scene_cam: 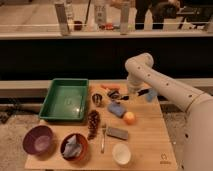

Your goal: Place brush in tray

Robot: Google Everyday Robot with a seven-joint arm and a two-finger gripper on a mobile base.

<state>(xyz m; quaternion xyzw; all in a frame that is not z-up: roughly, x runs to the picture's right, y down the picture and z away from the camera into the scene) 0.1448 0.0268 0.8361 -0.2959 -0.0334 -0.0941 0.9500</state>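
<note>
Wooden desk (150,142) in front of a dark counter wall. White arm reaches in from the right, elbow high, forearm dropping to the far middle of the desk. The hand (124,96) is raised well off the desk there, just right of a small metal cup (97,100) and above a blue sponge (116,108). It is clenched, and the brush (137,93) looks caught in it: a dark, striped thing showing just left of the hand, roughly level, seemingly off the desk surface. A pale blue bit shows right of the hand; cannot tell what that is. The tray (64,100), green with a raised rim, lies at the far left of the desk, well apart from the brush, with the cup between them. A small orange-red piece (107,87) lies at the far edge, just left of the hand. An orange (129,118) rests near the sponge on its near-right side. A brown pinecone (93,122) lies mid-desk, a fork (103,137) just to its near right, and a grey block (117,133) right of the fork. Along the near edge: purple bowl (38,139) at left, orange-red bowl (75,146) holding a bluish cloth, and a white bowl (121,154) further right.
</note>
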